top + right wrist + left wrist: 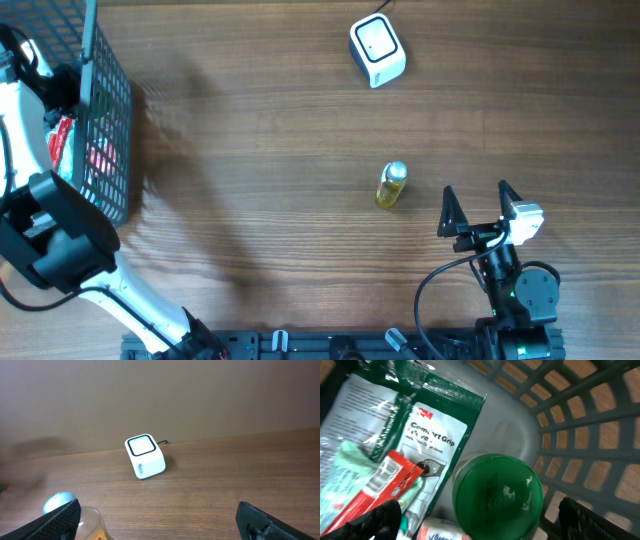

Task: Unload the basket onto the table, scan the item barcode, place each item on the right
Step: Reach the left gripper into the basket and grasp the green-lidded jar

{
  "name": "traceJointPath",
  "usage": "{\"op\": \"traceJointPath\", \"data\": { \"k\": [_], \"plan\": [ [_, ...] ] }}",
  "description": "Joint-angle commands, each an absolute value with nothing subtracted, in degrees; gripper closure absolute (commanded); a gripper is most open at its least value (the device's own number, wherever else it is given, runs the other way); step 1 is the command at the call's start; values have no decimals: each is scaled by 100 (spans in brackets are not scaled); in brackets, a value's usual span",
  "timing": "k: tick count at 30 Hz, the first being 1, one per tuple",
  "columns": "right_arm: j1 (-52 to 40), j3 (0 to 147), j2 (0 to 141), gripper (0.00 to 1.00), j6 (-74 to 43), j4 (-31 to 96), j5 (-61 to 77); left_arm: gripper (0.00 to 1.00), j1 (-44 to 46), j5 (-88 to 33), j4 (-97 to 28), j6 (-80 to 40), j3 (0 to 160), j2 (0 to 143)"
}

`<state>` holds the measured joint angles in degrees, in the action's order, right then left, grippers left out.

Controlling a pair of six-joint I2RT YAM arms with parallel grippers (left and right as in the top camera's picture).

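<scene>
Left wrist: 3M "Comfort Grip" packet (427, 445)

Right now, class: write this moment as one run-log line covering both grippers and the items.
left gripper: open, in basket over green lid | right gripper: open, near bottle, not touching | scanner: standing alone

Black-and-white arms
Left arm (125, 295): white links, black joints. Right arm (525, 290): black, looped cable; right gripper (476, 192) has pointed black jaws.
</scene>
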<state>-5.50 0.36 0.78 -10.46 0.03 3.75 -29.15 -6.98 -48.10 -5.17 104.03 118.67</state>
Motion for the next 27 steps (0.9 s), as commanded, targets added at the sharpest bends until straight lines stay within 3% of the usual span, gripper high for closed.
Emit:
{"op": "traceJointPath", "data": {
  "k": [1, 6, 9, 13, 21, 27],
  "plan": [
    [-567, 30, 43, 0, -1087, -12, 298, 7, -2853, -961, -4794, -467, 10337, 12289],
    [-567, 30, 43, 1, -1090, -12, 298, 7, -2856, -958, -4746, -467, 10337, 12637],
    [-567, 30, 43, 0, -1087, -12, 298, 14, -2860, -958, -4707, -469, 10337, 12645],
    [-567, 30, 43, 0, -1087, -12, 298, 16, -2882, -954, -4709, -469, 10339, 12637],
    [-567, 30, 43, 0, -1087, -12, 298, 13, -3179, -956, -4803, -471, 10353, 12307],
    [-567, 30, 43, 0, -1087, -12, 298, 5, -3319, -958, -4860, -473, 10353, 12075]
  ]
}}
